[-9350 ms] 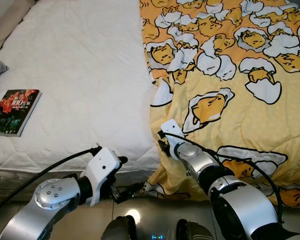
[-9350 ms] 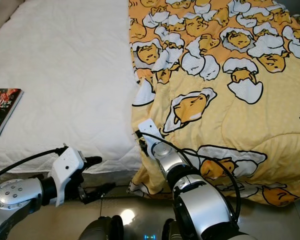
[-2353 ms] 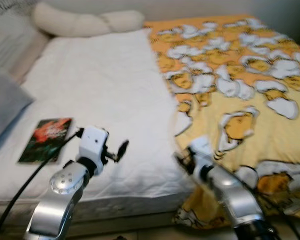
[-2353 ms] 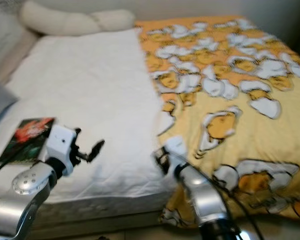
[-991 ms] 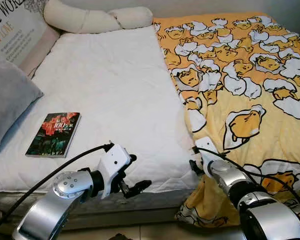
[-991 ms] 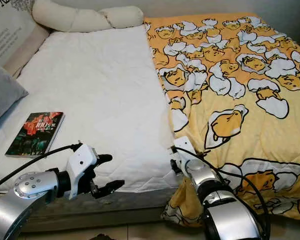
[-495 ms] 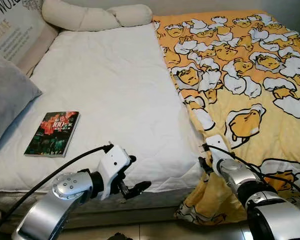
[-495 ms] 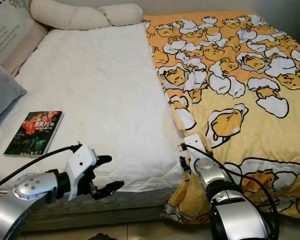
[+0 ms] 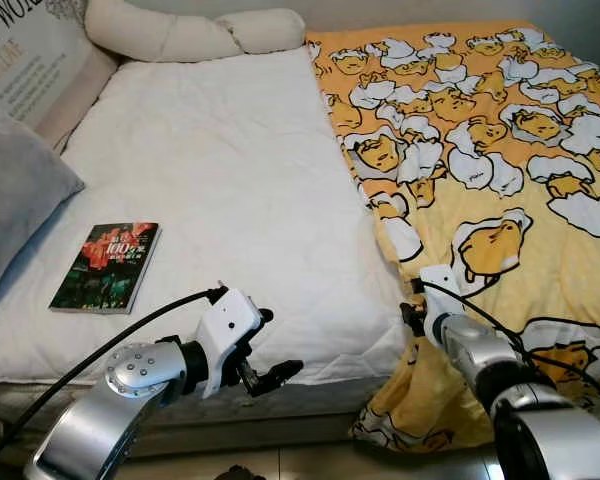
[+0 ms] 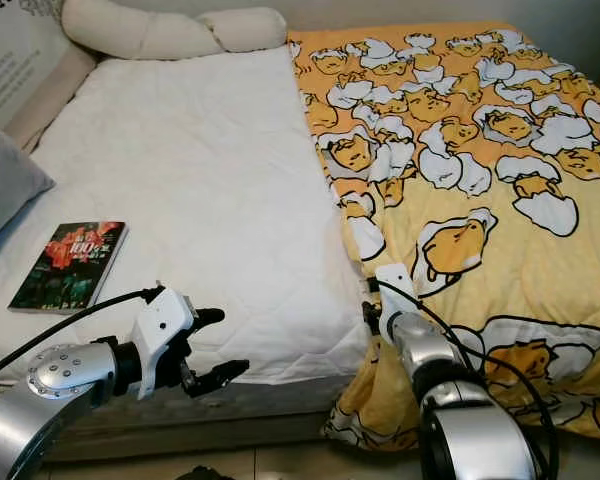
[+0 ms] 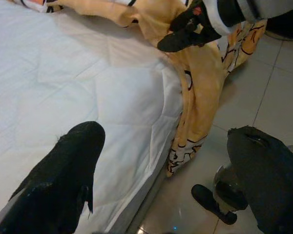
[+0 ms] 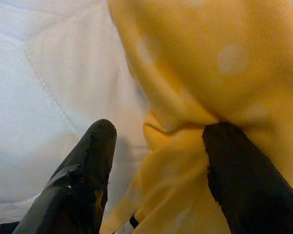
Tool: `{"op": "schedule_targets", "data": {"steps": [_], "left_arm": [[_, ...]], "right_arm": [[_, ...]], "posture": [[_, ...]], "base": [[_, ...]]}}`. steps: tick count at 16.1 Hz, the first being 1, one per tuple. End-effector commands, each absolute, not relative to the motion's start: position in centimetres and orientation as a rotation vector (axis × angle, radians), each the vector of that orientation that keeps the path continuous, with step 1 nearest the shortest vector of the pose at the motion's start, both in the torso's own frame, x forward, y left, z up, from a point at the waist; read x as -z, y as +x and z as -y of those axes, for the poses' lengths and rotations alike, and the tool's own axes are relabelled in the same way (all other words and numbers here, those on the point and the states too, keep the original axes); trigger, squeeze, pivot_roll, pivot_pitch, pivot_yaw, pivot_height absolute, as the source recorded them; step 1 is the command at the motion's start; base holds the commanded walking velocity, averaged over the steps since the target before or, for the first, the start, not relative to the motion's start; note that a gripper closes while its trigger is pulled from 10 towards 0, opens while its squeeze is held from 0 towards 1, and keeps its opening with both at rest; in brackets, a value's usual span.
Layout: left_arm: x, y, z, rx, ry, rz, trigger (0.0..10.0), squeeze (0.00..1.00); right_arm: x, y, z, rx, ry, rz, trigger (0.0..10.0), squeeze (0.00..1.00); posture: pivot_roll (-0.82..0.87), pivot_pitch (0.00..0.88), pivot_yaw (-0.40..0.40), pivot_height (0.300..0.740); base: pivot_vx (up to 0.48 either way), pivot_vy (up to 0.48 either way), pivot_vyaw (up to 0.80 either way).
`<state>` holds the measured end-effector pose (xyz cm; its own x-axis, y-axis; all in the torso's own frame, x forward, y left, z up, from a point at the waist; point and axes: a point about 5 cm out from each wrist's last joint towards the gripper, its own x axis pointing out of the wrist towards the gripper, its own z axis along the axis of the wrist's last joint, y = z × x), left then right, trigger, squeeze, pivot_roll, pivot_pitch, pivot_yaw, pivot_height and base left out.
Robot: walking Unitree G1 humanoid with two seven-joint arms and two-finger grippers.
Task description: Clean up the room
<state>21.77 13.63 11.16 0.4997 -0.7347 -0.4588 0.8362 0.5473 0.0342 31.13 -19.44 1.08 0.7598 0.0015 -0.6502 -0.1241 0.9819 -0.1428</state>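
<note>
The yellow quilt [image 9: 500, 190] is spread over the half of the mattress [image 9: 230, 200] on the robot's right, its near corner hanging off the foot edge toward the floor. It is judged soft, light and limp; the folded hem at that corner is best pinched. The right gripper [image 12: 158, 146] is set there, fingers parted around a fold, not closed. The left gripper [image 9: 270, 350] hovers wide open at the mattress's foot edge. A book [image 9: 107, 266] lies on the mattress's bare side.

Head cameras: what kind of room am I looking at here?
Most likely a bedroom. A bed with a bare white mattress has a yellow cartoon-print blanket over its right half, a long white bolster pillow lies at the head, and a book rests on the mattress.
</note>
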Motion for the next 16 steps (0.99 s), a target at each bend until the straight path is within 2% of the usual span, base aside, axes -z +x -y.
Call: {"op": "schedule_targets", "data": {"steps": [1,2,5,10,14,16], "left_arm": [[-11.4,21.7,-13.7,0.959,0.282,-0.407,10.0,0.42],[-11.4,21.7,-13.7,0.960,0.280,-0.407,10.0,0.42],[-11.4,21.8,-13.5,0.961,0.275,-0.404,10.0,0.42],[-11.3,21.7,-13.6,0.947,0.268,-0.405,10.0,0.42],[-11.3,21.6,-13.6,0.951,0.265,-0.411,10.0,0.42],[-11.3,21.6,-13.7,0.949,0.264,-0.410,10.0,0.42]], "right_arm": [[-1.5,31.3,19.8,-0.045,-0.181,-0.671,10.0,0.00],[-1.6,31.3,19.9,-0.038,-0.180,-0.660,10.0,1.00],[-1.7,31.3,20.0,-0.040,-0.292,-0.650,10.0,1.00],[-2.3,31.5,19.5,0.012,-0.372,-0.631,10.0,1.00],[-1.2,30.7,19.6,0.019,-0.401,-0.707,10.0,1.00],[-1.9,31.0,19.7,0.047,-0.378,-0.683,10.0,1.00]], "posture": [[0.02,0.010,0.051,0.740],[0.02,0.009,0.053,0.740],[0.02,0.013,0.052,0.740],[0.02,0.019,0.043,0.740],[0.02,0.030,0.044,0.740],[0.02,0.030,0.042,0.740]], "base": [[0.000,0.000,0.00],[0.000,0.000,0.00],[0.000,0.000,0.00],[0.000,0.000,0.00],[0.000,0.000,0.00],[0.000,0.000,0.00]]}}
